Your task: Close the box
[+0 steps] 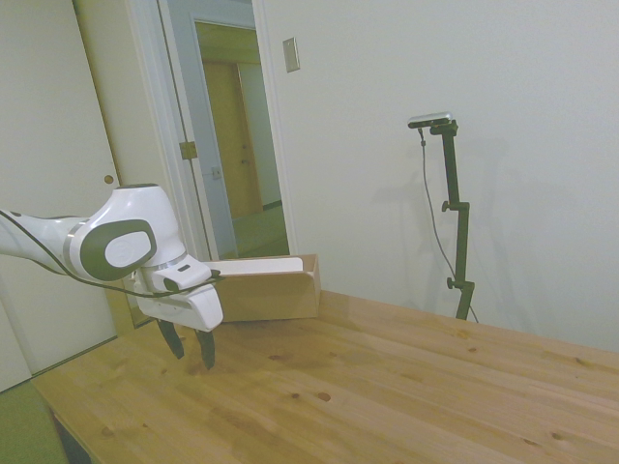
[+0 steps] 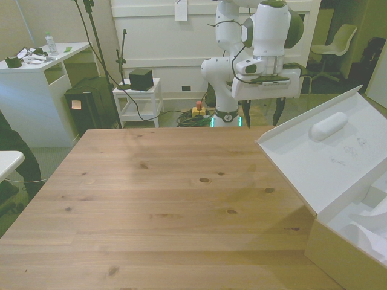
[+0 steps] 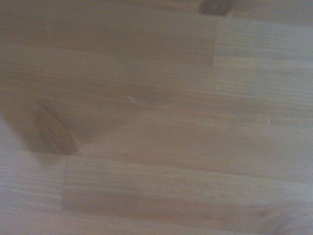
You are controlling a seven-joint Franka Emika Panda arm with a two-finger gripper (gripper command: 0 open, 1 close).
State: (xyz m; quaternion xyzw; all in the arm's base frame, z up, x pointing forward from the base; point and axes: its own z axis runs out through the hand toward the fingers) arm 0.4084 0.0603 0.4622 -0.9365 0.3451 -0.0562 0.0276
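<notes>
1. The box [image 2: 347, 251] sits at the table's [image 2: 163, 199] corner on the front view's right, well apart from the fingers [image 2: 262, 115] and nearer the camera than they are.
2. Its long axis cannot be told for sure; the front view cuts it off.
3. Its lid [image 2: 320, 154] stands open, tilted up, white inside showing, its free edge toward the fingers.
4. The fingers are spread, holding nothing, above bare wood.
5. Beyond them stand a white cart [image 2: 138, 99] and a chair [image 2: 335, 45].
</notes>
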